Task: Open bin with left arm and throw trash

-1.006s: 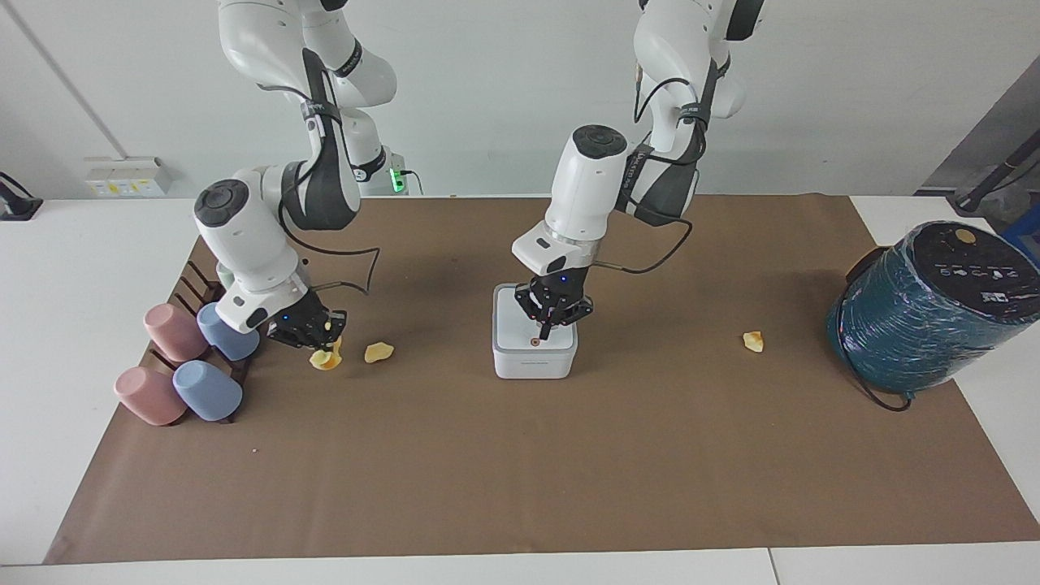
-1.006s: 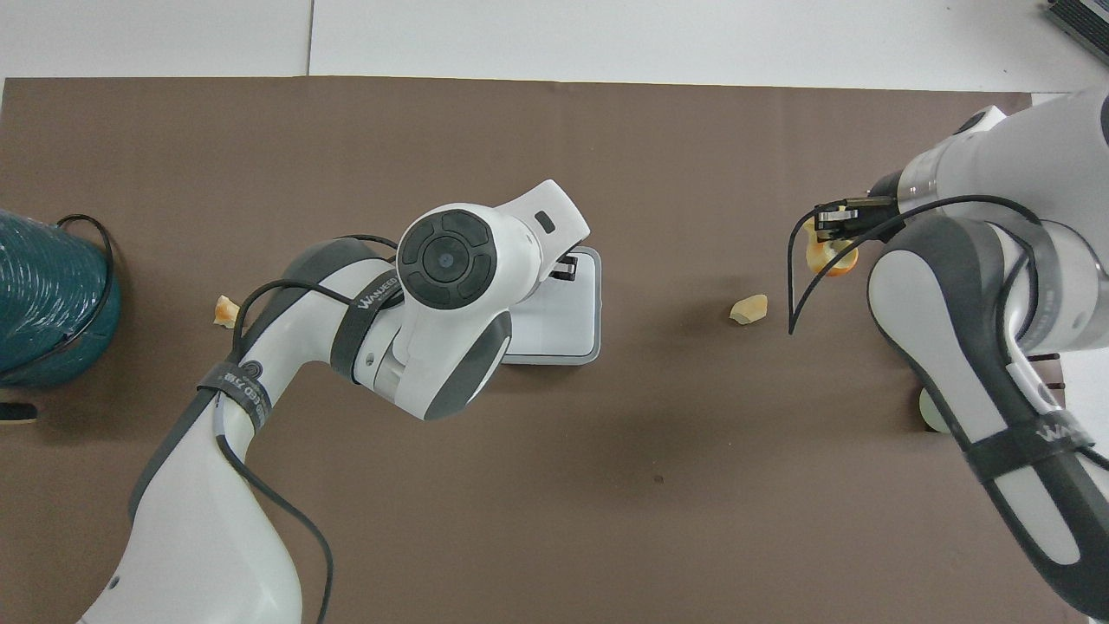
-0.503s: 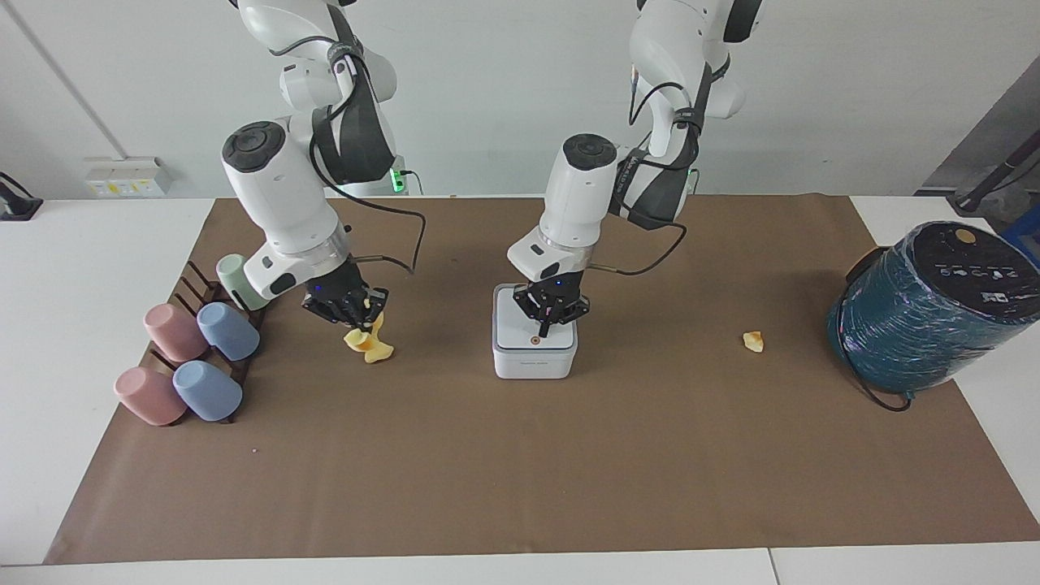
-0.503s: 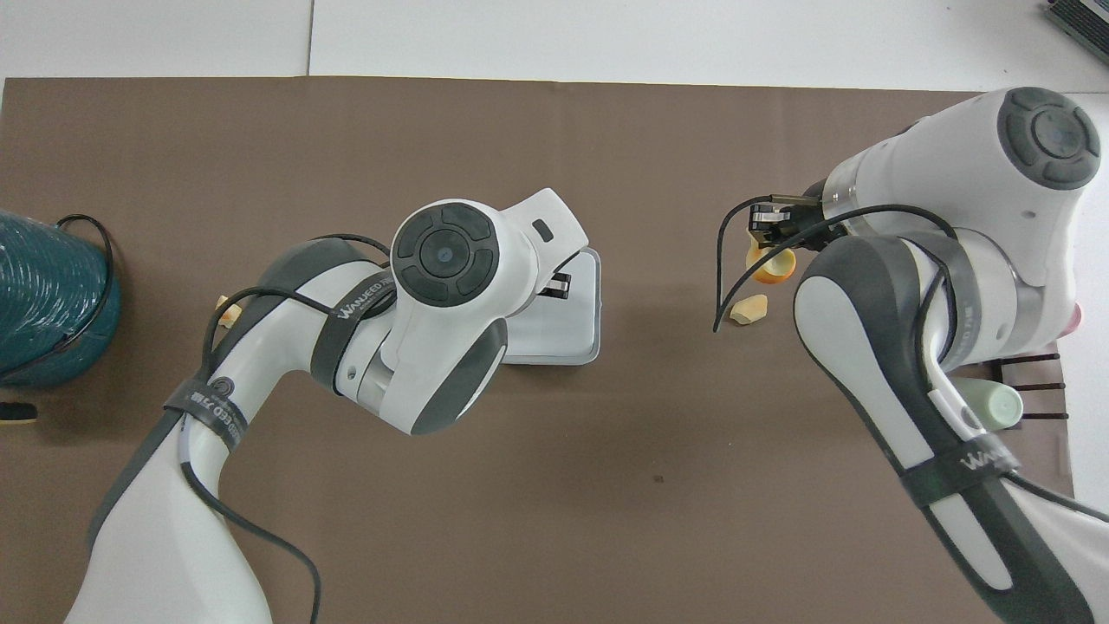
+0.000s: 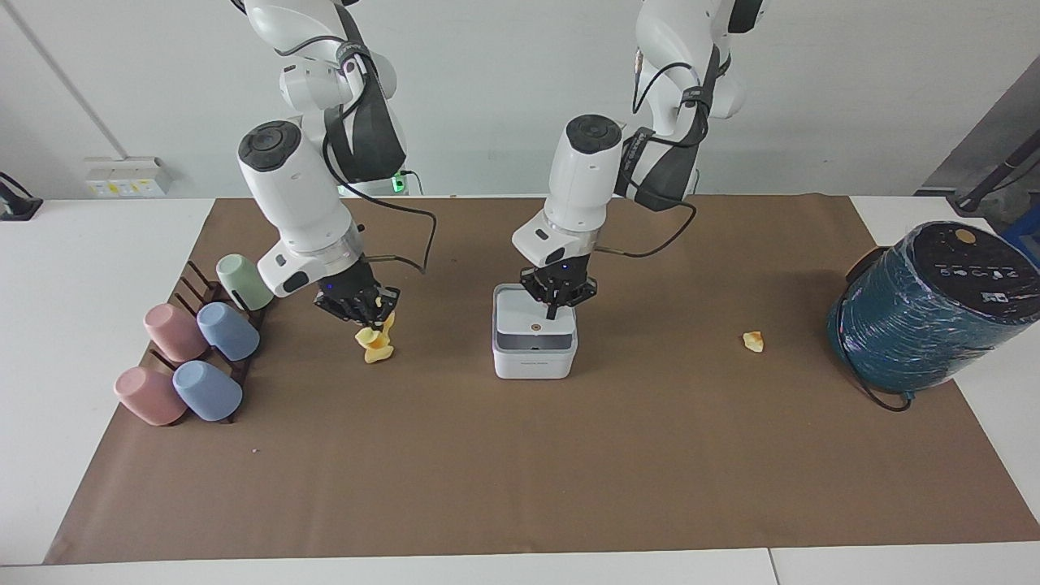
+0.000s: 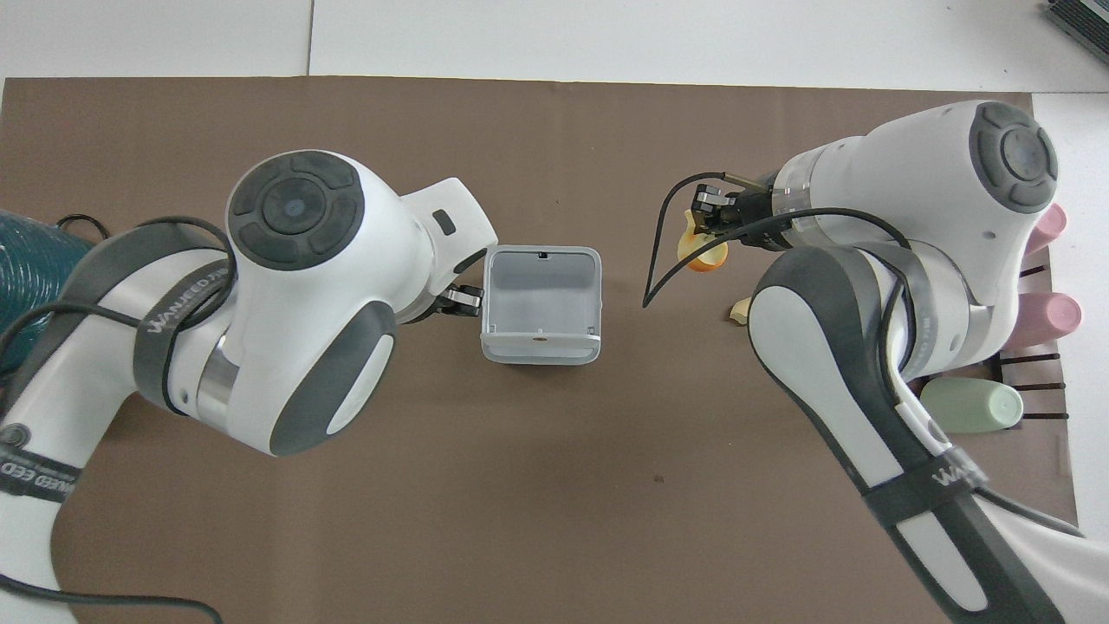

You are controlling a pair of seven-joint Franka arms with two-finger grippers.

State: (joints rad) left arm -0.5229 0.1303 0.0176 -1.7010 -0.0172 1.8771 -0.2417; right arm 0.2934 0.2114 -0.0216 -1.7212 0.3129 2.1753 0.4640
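Right gripper (image 5: 367, 307): fingers pinched on yellow scrap (image 5: 374, 335), hanging above mat (image 5: 520, 455) beside cups (image 5: 203, 357); arm tilted. Second scrap (image 5: 379, 353) on mat below. Bin (image 5: 534, 349) mid-mat, lid raised. Left gripper (image 5: 557, 297): fingers together, empty, just off bin's cylinder-side edge. Third scrap (image 5: 753, 341) near cylinder (image 5: 926, 313).

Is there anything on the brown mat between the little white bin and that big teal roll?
Just one small yellow scrap. Otherwise the mat between the bin and the teal roll is bare, as the facing view shows.
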